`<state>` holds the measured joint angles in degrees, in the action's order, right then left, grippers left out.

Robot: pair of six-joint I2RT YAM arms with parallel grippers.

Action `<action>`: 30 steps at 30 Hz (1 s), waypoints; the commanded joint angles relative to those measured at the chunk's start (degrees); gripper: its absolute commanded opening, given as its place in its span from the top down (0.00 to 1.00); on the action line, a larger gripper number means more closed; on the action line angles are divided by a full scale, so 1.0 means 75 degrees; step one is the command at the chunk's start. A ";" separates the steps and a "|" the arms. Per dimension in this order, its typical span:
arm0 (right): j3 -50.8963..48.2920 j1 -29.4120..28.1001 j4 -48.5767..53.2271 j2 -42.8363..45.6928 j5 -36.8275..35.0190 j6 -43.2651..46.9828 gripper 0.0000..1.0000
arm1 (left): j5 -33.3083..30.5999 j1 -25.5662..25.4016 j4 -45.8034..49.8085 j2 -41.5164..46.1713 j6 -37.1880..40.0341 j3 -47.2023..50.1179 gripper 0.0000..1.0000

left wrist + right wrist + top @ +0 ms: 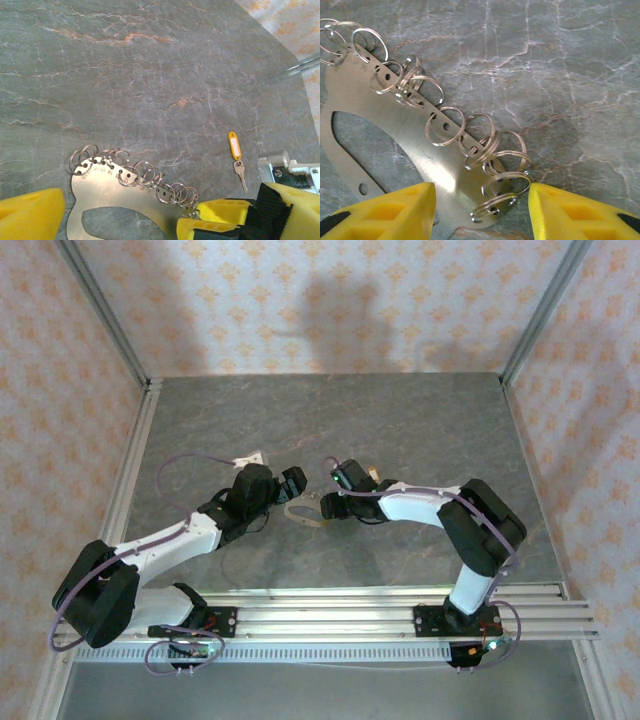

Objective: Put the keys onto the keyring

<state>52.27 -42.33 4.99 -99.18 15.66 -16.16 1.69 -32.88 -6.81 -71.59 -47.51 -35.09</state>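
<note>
A small key (241, 176) hangs from a yellow tag (234, 145) and lies flat on the table, apart from both grippers. Several split keyrings (506, 180) are threaded through holes along the edge of a curved steel plate (395, 125), which lies between the two arms (300, 515). My right gripper (482, 200) is open and straddles the plate's tip, with the last ring between its yellow fingers (570, 215), touching neither. My left gripper (160, 222) is wide open over the plate's other side (110, 195) and holds nothing. The right gripper's fingertips (225, 210) show at the plate's end.
The grey marbled tabletop (330, 420) stretches away behind the arms. Patterned walls and metal posts (535, 320) enclose it. An aluminium rail (380, 605) runs along the near edge. A small pale object (252, 456) lies on the table behind the left arm.
</note>
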 commanded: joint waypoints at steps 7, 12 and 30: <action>-0.0009 -0.0005 -0.0422 0.0081 0.0658 -0.0011 0.55 | -0.0050 0.0022 -0.0065 -0.0031 0.0042 0.0073 0.00; -0.0302 -0.0068 -0.0677 0.0303 0.1004 -0.0320 0.57 | -0.0039 0.0025 -0.0099 -0.0090 0.0054 0.0060 0.00; -0.0150 -0.0134 -0.0018 0.0608 -0.0174 -0.0040 0.49 | 0.0010 -0.0041 -0.0061 -0.0134 0.0088 -0.0027 0.00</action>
<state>49.28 -43.46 2.57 -92.60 17.54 -18.31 1.72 -32.91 -7.05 -72.27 -47.48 -35.09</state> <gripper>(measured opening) 0.512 0.999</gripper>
